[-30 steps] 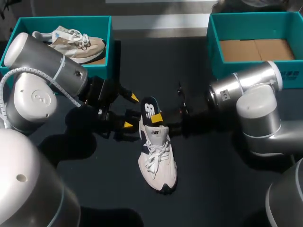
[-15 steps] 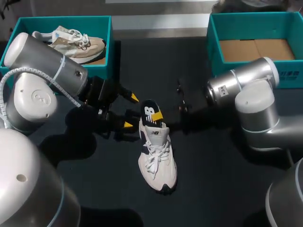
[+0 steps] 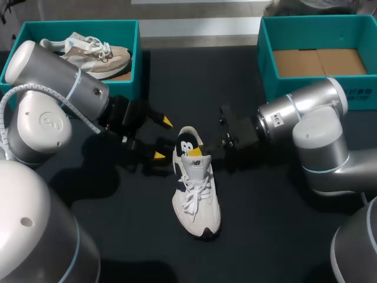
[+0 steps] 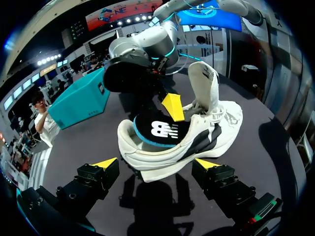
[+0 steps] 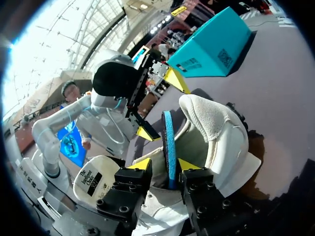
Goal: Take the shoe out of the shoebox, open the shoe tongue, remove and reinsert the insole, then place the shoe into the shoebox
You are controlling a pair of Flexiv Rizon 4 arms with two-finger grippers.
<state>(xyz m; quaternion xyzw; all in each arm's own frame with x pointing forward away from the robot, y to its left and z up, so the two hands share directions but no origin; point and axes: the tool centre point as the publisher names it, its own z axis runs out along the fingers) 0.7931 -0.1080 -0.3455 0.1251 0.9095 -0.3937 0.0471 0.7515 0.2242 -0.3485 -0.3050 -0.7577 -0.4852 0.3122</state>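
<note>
The shoe [image 3: 196,197] lies mid-frame on the dark surface [image 3: 265,236], with its toe toward the lower edge and its heel toward the top. Our right jaws grasp the insole [image 3: 187,143], which stands on edge, partly out of the heel opening. Our left jaws are released, just left of the heel. We judge the insole's long axis must tip toeward along the shoe.

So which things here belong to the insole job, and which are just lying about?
In the job: white shoe, insole held by the right gripper, open left gripper by the heel, empty shoebox.
Lying about: other shoebox, with the beige shoe in it.
</note>
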